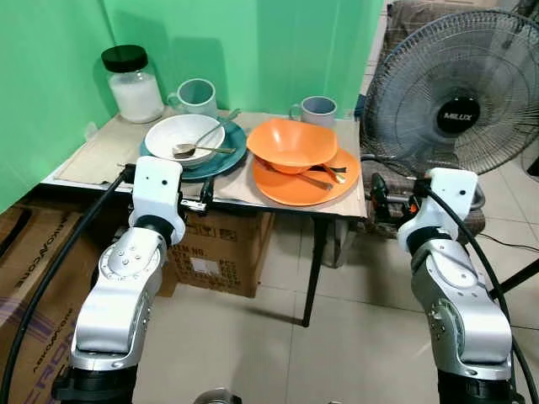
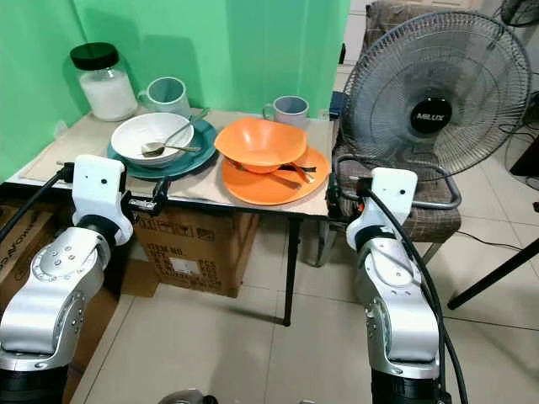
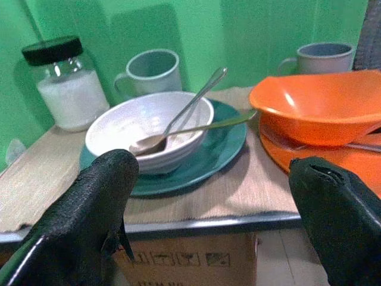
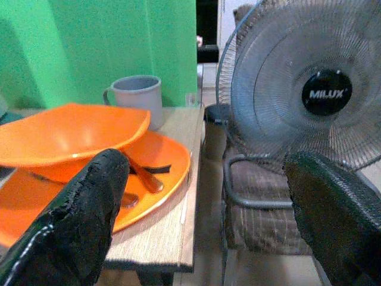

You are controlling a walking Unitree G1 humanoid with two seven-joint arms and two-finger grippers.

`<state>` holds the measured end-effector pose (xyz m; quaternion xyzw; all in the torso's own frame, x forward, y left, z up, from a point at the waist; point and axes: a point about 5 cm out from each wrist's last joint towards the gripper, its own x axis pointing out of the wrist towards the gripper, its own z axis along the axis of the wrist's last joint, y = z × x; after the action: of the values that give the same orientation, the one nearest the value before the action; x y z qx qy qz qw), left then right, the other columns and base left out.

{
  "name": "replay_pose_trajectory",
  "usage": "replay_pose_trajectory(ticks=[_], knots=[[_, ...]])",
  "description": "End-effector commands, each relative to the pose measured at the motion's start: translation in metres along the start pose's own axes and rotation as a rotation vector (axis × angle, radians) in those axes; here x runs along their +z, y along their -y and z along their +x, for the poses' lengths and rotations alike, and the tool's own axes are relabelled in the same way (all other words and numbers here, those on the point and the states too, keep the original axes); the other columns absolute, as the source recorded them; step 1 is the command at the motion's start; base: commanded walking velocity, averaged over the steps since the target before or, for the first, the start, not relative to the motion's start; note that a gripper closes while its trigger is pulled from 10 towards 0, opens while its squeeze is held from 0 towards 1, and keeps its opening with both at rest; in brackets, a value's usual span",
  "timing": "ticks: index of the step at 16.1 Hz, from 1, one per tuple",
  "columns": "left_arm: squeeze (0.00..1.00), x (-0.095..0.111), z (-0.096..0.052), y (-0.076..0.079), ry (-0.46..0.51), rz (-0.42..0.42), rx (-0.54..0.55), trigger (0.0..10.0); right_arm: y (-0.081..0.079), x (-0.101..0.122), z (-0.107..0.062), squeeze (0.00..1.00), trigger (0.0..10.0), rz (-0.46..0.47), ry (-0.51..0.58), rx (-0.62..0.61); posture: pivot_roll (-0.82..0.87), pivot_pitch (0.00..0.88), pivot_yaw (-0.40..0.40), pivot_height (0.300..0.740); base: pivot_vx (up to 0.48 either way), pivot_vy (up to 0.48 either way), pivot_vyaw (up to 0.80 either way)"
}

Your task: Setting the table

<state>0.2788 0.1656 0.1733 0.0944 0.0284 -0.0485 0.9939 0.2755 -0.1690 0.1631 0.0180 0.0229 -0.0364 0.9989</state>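
Black fingers of the left gripper (image 3: 211, 220) stand wide apart and hold nothing, poised just short of the table (image 1: 97, 156) edge, in front of the teal plate (image 1: 226, 156). On that plate sits a white bowl (image 1: 183, 135) with a spoon (image 3: 178, 119) leaning in it and a second utensil lying across its rim. Beside it, to the robot's right, an orange bowl (image 1: 290, 141) rests on an orange plate (image 1: 324, 189), with cutlery tucked between them. The right gripper (image 4: 202, 208) is likewise spread wide and empty, off the table's right corner, between the orange plate and a standing fan (image 1: 459, 93). Along the green wall behind stand a black-lidded jar (image 1: 132, 84), a pale green mug (image 1: 196, 95) and a grey mug (image 1: 317, 109). A cardboard box (image 1: 219, 248) sits under the table.
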Motion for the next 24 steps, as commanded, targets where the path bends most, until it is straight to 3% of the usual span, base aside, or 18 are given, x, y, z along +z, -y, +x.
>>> replay_pose_trajectory(ticks=[1,6,10,14,16,19,24], knots=[[1.00,0.003,0.001,0.000,0.017,0.031,0.001,10.0,-0.001,0.006,0.001,1.00,10.0,0.016,0.057,0.022,0.07,0.000,0.020,0.740,0.000,0.000,0.00],[1.00,0.004,0.001,0.001,0.032,0.052,-0.025,10.0,-0.010,0.009,0.002,1.00,10.0,-0.068,0.044,0.092,0.07,0.000,0.018,0.740,0.000,0.000,0.00],[1.00,0.004,0.000,0.002,0.028,0.040,-0.053,10.0,-0.011,0.000,-0.001,1.00,10.0,-0.007,0.015,0.090,0.07,0.000,0.026,0.740,0.227,0.000,0.25],[1.00,0.004,0.001,0.002,0.024,0.041,-0.058,10.0,-0.007,0.005,0.003,1.00,10.0,-0.108,0.067,0.066,0.07,0.000,0.030,0.740,0.324,0.000,0.80],[1.00,0.003,0.000,0.001,0.015,0.041,-0.053,10.0,-0.005,0.009,0.003,1.00,10.0,-0.107,0.098,0.039,0.08,0.000,0.029,0.740,0.326,0.000,0.00],[1.00,0.002,-0.001,0.000,0.005,0.043,-0.048,10.0,-0.006,0.005,0.005,1.00,10.0,-0.078,0.034,0.022,0.08,0.000,0.028,0.740,0.330,0.000,0.00],[1.00,0.001,-0.001,0.002,-0.002,0.052,-0.062,10.0,-0.005,0.005,0.004,1.00,10.0,-0.059,0.042,0.024,0.07,0.000,0.031,0.740,0.318,0.000,0.00]])
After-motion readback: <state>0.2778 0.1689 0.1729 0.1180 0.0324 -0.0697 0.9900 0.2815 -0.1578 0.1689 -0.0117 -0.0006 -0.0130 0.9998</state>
